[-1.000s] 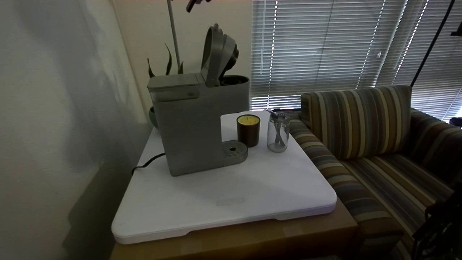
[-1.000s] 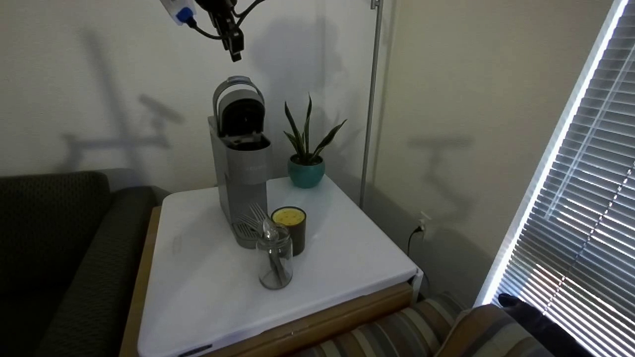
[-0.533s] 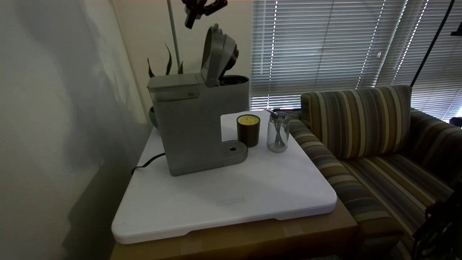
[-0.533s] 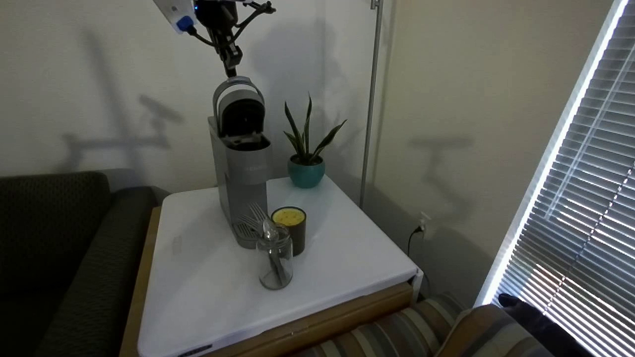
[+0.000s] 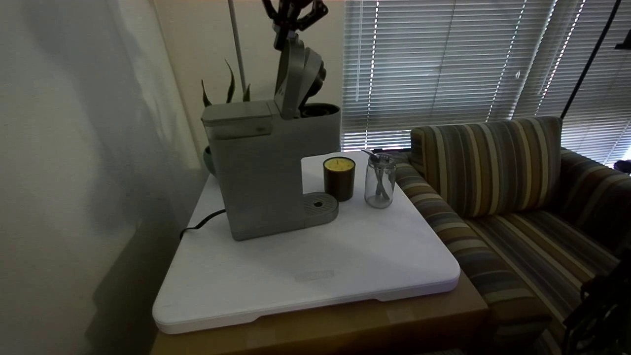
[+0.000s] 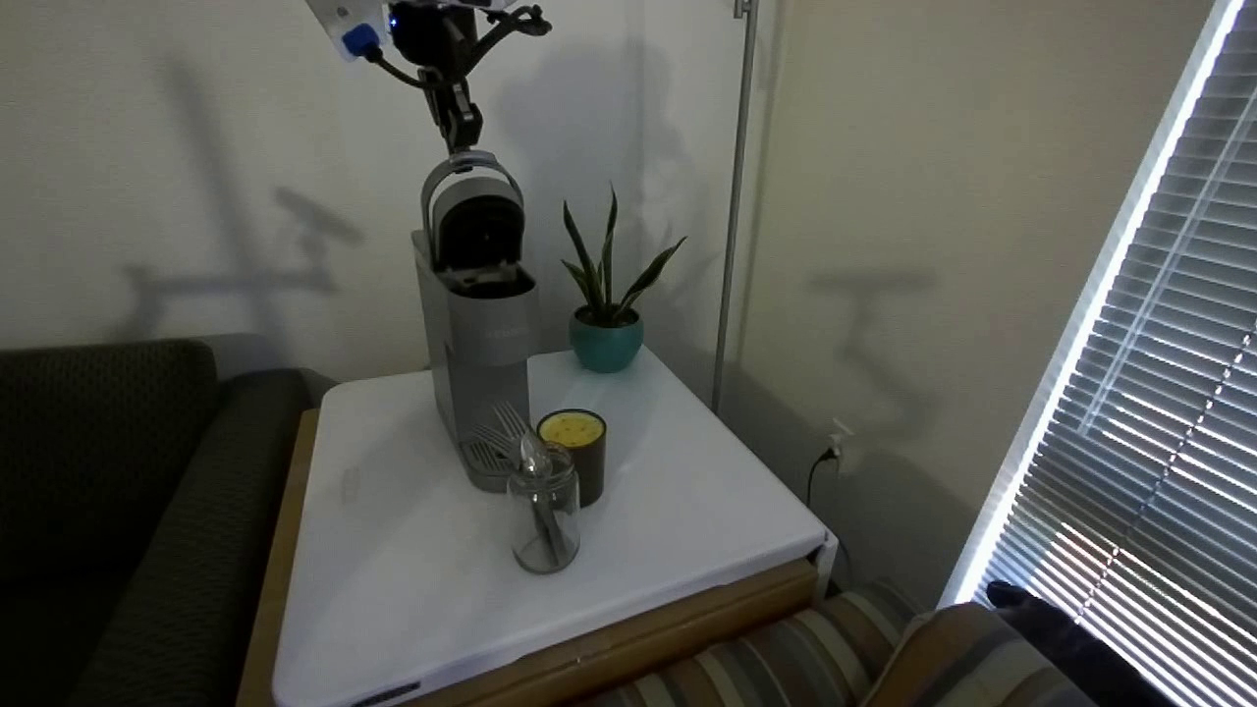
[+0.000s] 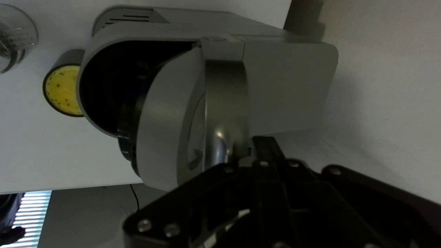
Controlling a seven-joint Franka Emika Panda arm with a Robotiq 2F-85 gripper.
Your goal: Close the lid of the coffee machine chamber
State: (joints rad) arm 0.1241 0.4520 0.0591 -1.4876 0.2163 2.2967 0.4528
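Because lid [image 5: 311,69] stands raised, upper centre of frame, jaws sit pressed together behind its handle [image 7: 226,113], presumably to swing it down onto coffee machine [image 5: 261,177].

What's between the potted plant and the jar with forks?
In an exterior view, a dark, yellow-topped cup stands on the white tabletop between the potted plant and the jar.

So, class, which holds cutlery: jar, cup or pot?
The clear glass jar: forks poke out; the dark cup holds something yellow, the teal pot a plant.
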